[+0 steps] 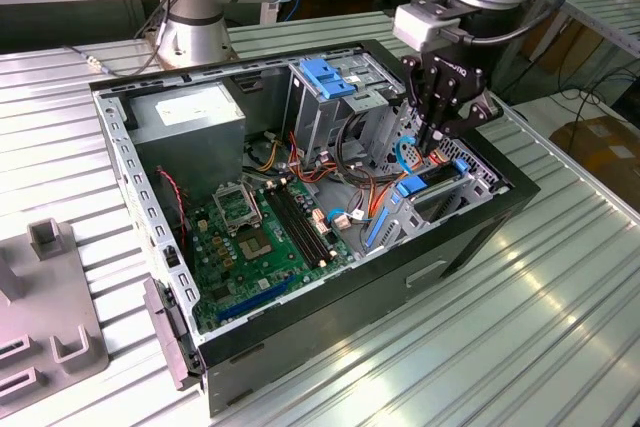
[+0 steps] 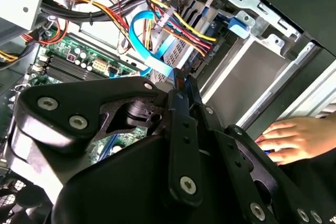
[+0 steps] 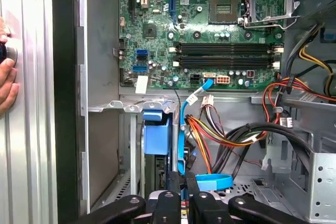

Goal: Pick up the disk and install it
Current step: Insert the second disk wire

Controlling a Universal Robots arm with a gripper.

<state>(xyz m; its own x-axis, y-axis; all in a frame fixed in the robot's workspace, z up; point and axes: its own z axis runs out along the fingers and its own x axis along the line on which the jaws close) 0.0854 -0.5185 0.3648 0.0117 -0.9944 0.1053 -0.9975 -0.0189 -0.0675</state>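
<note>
End effector (image 1: pixel 432 139) pressed together over open case (image 1: pixel 330 287) — disk (image 3: pixel 156 136) partly hidden in bay.

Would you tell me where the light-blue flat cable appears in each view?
Exterior view: the cable loops beside the gripper.
Second wrist view: it curls beyond the gripper, beside coloured wires.
First wrist view: it runs from the motherboard towards the gripper.
Shared landmark: the green motherboard.
</note>
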